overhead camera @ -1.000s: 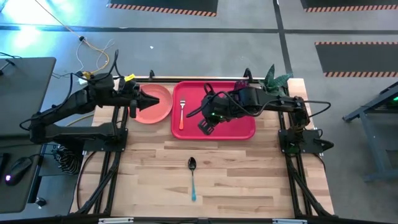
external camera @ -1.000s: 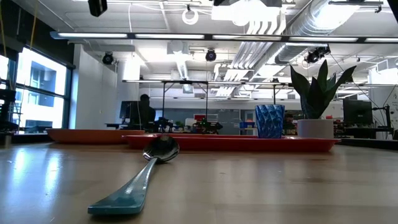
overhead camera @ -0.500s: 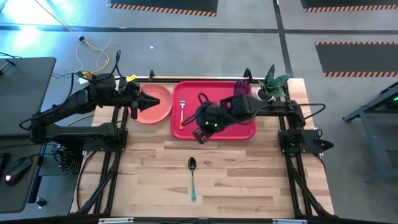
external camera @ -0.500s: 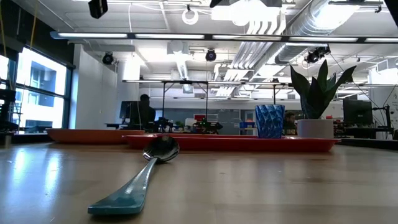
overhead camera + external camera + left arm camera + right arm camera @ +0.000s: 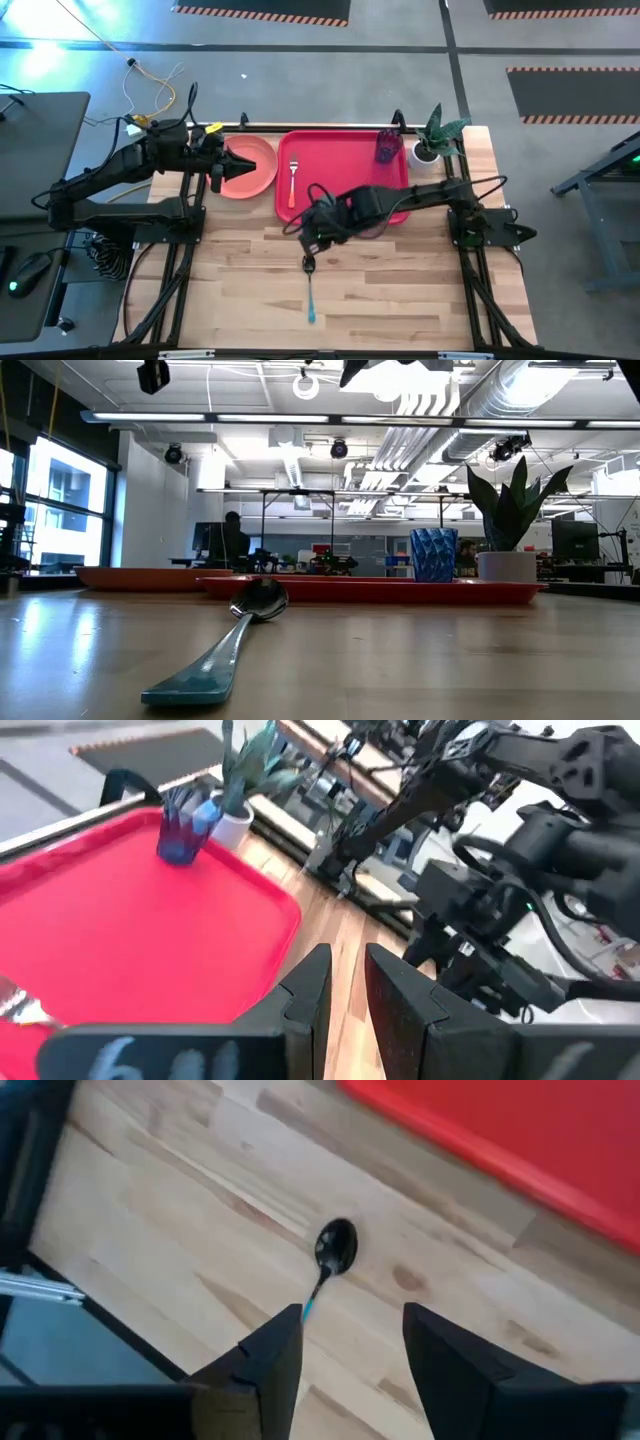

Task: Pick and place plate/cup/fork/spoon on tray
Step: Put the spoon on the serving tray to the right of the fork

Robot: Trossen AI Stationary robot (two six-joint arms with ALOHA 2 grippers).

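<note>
The spoon (image 5: pixel 310 285) lies flat on the wooden table, its dark bowl (image 5: pixel 335 1245) toward the tray and its teal handle (image 5: pixel 205 670) toward the near edge. My right gripper (image 5: pixel 312 240) hangs open above the bowl, touching nothing; in its wrist view (image 5: pixel 350 1345) the spoon shows between the fingers. The red tray (image 5: pixel 350 195) holds the fork (image 5: pixel 293 180) and, in its far right corner, the blue cup (image 5: pixel 387 147). The pink plate (image 5: pixel 255 170) lies left of the tray. My left gripper (image 5: pixel 218 166) waits over the plate's middle, its fingers a narrow gap apart (image 5: pixel 347 985).
A white pot with a green plant (image 5: pixel 430 140) stands on the table just right of the cup. Bare wood lies around the spoon, between the tray's near rim and the table's near edge. The right arm reaches across the tray's near right part.
My right gripper has swung from over the middle of the tray toward the table's near edge and a little left, and now hangs past the tray's near rim above the spoon's bowl. The cup, fork, plate and spoon have stayed where they were.
</note>
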